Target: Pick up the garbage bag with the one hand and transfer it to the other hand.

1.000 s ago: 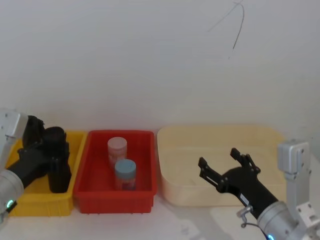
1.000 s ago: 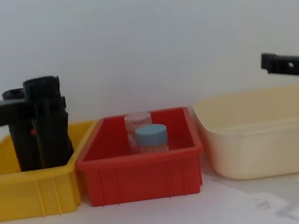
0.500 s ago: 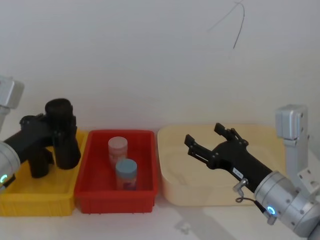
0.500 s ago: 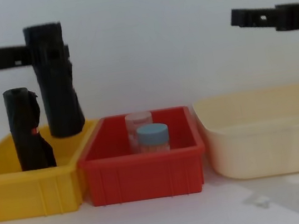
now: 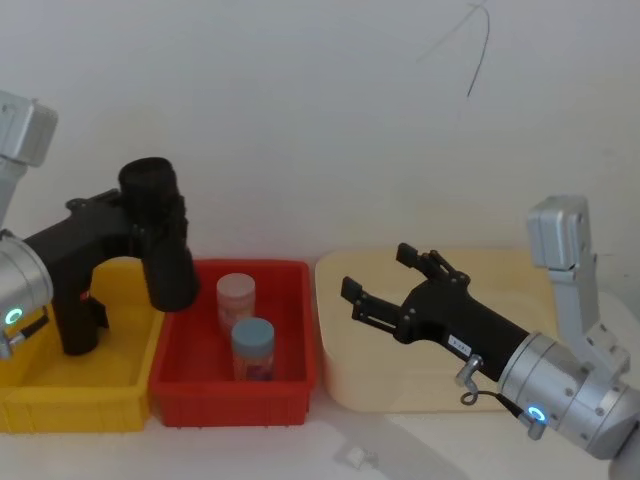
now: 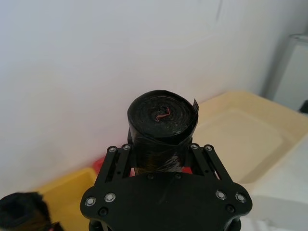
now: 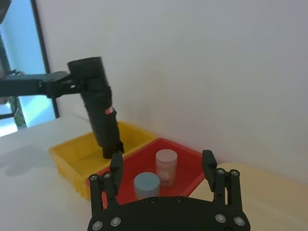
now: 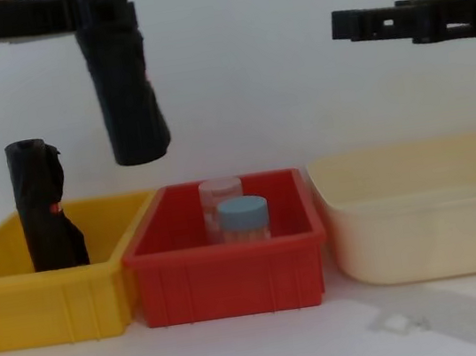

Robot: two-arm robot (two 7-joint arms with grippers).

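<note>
My left gripper [image 5: 148,222] is shut on the garbage bag [image 5: 162,240], a tight black roll with a small red mark on its end [image 6: 162,114]. It holds the roll near the top, nearly upright, in the air. In the chest view the garbage bag [image 8: 124,92] hangs with its lower end above the seam between the yellow bin [image 8: 42,306] and the red bin [image 8: 234,272]. My right gripper [image 5: 376,270] is open with nothing in it. It points left toward the roll from above the cream tub [image 5: 350,385], at about the roll's height [image 8: 339,27].
A looser black roll [image 8: 43,207] stands in the yellow bin [image 5: 70,405]. The red bin [image 5: 230,388] holds a pink-lidded jar [image 5: 235,293] and a blue-lidded jar [image 5: 252,340]. The wide cream tub [image 8: 424,222] sits at the right. A white wall closes the back.
My left gripper has lifted the garbage bag out of the yellow bin, up and to the right. My right gripper has risen and moved left toward it, still open.
</note>
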